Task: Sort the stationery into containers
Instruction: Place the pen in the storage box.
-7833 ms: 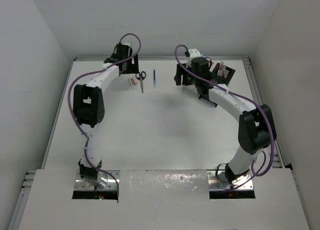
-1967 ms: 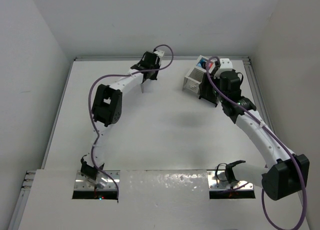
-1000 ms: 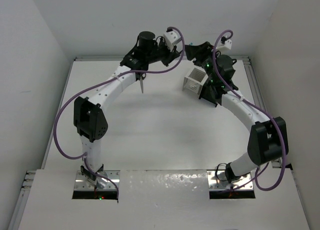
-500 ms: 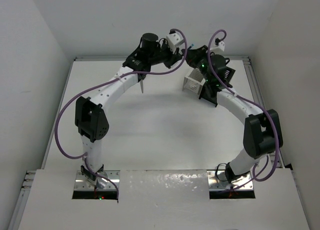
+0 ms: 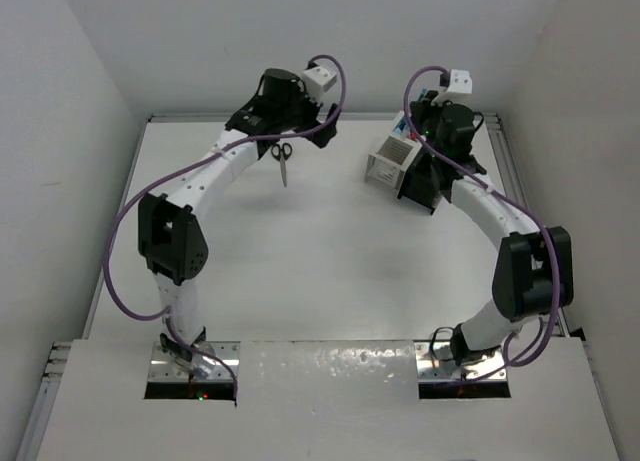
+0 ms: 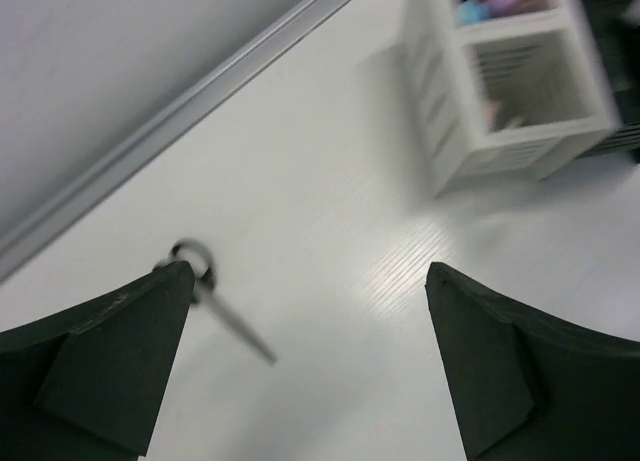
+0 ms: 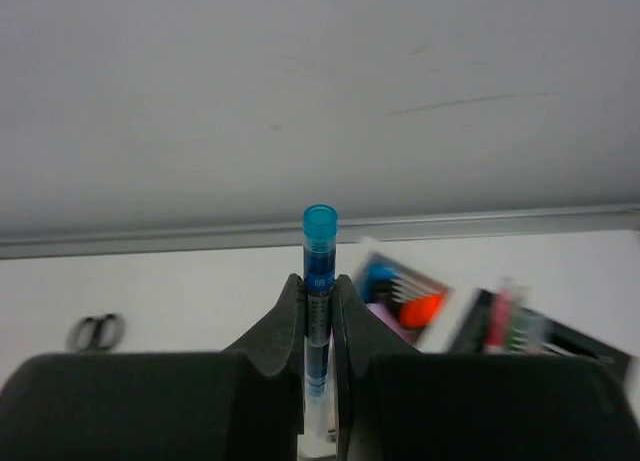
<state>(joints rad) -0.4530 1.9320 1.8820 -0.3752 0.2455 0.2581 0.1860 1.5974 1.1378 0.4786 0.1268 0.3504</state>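
Scissors [image 5: 281, 157] lie flat on the table [image 5: 300, 271], well apart from the boxes and not yet sorted. My left gripper [image 6: 310, 276] hovers near them, fingers spread wide with nothing between; I judge it is placed to come down on them. Further right stands the white box [image 5: 384, 161], red and blue items in its far compartment, something pale I cannot make out in the near one. My right gripper [image 7: 320, 299] is clamped on the blue pen [image 7: 320, 243], cap up, held upright, probably so it can drop straight into a compartment. The black box [image 7: 545, 346] adjoins the white one on the right.
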